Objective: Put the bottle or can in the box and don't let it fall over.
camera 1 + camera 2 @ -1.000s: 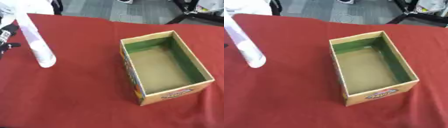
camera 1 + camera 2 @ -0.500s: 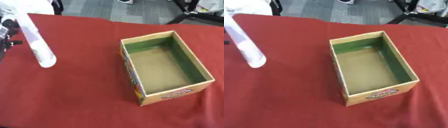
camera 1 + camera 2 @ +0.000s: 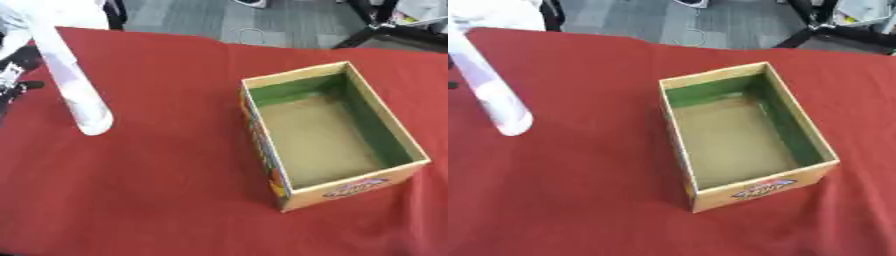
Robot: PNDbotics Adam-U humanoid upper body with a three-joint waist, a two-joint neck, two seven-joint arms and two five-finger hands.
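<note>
Red cloth covers the table (image 3: 175, 200), and on it my task's thing, a tall pale bottle (image 3: 74, 87), stands at the far left, well apart from the box (image 3: 332, 145). It appears upright; its slant in both views I take to be the camera's angle, though I cannot rule out a slight lean.

My left hand (image 3: 16, 75) shows only as dark parts at the left edge, just beside the bottle. I cannot tell whether its fingers are spread, pressed together or touching the bottle at all. My right hand shows in neither view.

Cardboard, with a green inner lining and printed outer walls, the box sits open-topped and empty, its long axis running away from me. I judge the grasp not yet made. The bottle's height against its narrow foot makes toppling the chief risk on setting down.
</note>
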